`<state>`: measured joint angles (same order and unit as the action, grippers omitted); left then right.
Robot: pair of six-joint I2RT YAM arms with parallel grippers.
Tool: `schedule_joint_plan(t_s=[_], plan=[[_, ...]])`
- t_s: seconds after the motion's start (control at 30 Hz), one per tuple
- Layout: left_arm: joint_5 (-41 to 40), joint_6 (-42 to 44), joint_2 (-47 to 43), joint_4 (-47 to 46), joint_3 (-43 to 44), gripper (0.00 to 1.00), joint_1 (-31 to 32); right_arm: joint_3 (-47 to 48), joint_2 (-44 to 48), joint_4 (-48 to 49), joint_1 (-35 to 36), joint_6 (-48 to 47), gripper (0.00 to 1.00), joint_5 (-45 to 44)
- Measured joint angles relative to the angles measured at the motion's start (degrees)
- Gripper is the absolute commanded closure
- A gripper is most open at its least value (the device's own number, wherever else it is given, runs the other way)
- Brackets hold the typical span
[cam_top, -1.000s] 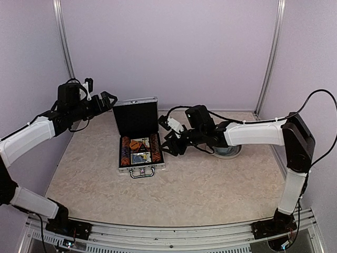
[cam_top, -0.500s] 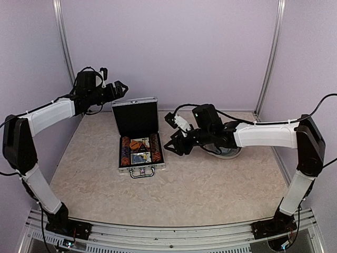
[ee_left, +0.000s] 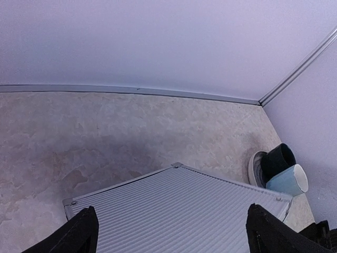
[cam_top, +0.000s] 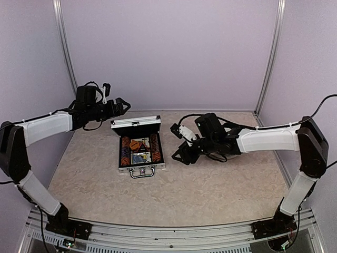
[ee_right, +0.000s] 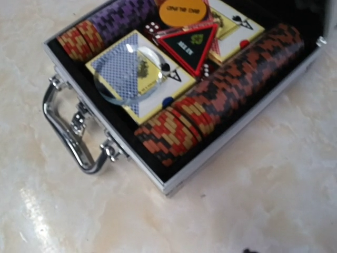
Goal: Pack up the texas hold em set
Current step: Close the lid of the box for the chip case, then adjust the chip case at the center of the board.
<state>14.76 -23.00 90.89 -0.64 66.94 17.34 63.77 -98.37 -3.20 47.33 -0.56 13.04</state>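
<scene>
The silver ribbed case [cam_top: 142, 168] lies open left of centre, its lid [cam_top: 136, 123] tilted partway down over the tray. Inside, the right wrist view shows rows of poker chips [ee_right: 231, 79], a card box [ee_right: 121, 71], a clear disc [ee_right: 129, 79], a black triangular marker [ee_right: 187, 42], small dice [ee_right: 152, 27] and an orange disc [ee_right: 181, 9]. My left gripper [cam_top: 119, 105] is open behind the lid, and its fingertips [ee_left: 79, 234] straddle the ribbed outer face [ee_left: 179, 211]. My right gripper [cam_top: 182, 153] hovers open and empty just right of the case.
A grey-blue cup [ee_left: 288, 180] on a round saucer [ee_left: 255, 167] stands at the back right, near the wall corner. The case handle [ee_right: 68, 137] points toward the near edge. Walls close the table on three sides.
The lid has swung from upright to partway down. My left gripper came forward and lower behind it. My right arm shifted nearer and lower beside the case.
</scene>
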Motion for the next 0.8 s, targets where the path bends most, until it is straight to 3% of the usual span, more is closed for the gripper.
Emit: schedule_joint_plan(t_s=[0.5,0.8], plan=[[-3.17,-0.57,-16.35,-0.11,-11.15,0.01,0.17,-0.09,1.51,-1.90,0.00,3.43,0.38,-1.75],[-4.50,-3.08,-17.51,-0.20,-22.01,0.01,0.92,2.25,-1.36,-0.96,0.00,8.70,0.36,0.07]])
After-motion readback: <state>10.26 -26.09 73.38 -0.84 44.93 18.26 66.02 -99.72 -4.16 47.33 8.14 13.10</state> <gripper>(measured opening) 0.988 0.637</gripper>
